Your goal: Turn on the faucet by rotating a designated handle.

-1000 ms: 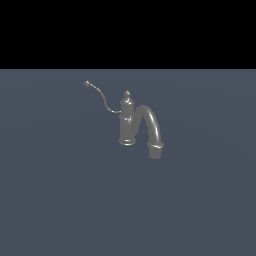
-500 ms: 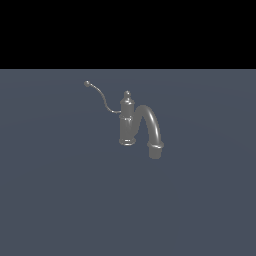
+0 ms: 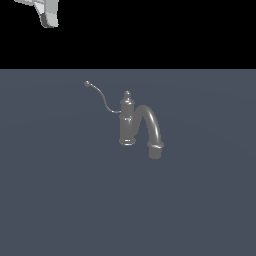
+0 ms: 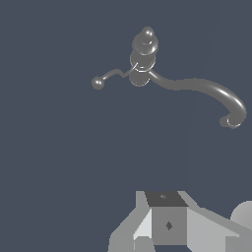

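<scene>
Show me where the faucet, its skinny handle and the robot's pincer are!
faucet (image 3: 127, 122): exterior view, on the upright column.
handle (image 3: 101, 96): exterior view, on the thin curved lever.
pincer (image 3: 48, 15): exterior view, pale finger at top edge.

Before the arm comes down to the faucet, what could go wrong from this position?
1. The handle is much thinner than the spout, and both leave the same column; the arm might push the spout by mistake.
2. The gripper is far away, at the exterior view's upper left edge, with only part of it in sight, so aiming at the small ball tip may be inexact.
3. The lever is curved and smooth; a push could slide off.
</scene>
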`<action>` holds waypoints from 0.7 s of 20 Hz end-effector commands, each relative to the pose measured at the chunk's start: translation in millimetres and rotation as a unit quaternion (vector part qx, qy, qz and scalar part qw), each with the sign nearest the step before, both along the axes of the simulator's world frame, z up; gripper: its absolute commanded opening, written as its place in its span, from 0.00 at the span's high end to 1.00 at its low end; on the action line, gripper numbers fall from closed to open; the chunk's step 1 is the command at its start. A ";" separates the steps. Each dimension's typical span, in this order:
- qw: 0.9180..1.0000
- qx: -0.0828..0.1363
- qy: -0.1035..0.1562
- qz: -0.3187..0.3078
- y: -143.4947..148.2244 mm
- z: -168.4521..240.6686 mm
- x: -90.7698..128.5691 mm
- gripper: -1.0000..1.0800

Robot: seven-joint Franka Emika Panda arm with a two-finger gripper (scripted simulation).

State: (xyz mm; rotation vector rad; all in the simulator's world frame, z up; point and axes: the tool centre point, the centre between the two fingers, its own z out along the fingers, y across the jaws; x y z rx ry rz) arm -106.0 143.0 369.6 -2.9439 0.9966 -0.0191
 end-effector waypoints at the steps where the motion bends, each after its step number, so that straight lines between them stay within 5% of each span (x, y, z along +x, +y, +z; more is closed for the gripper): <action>1: 1.000 0.000 0.001 -0.026 4.0 -9.6 13.3 1.00; 14: 0.988 -0.002 0.006 -0.154 10.9 -58.2 82.2 1.00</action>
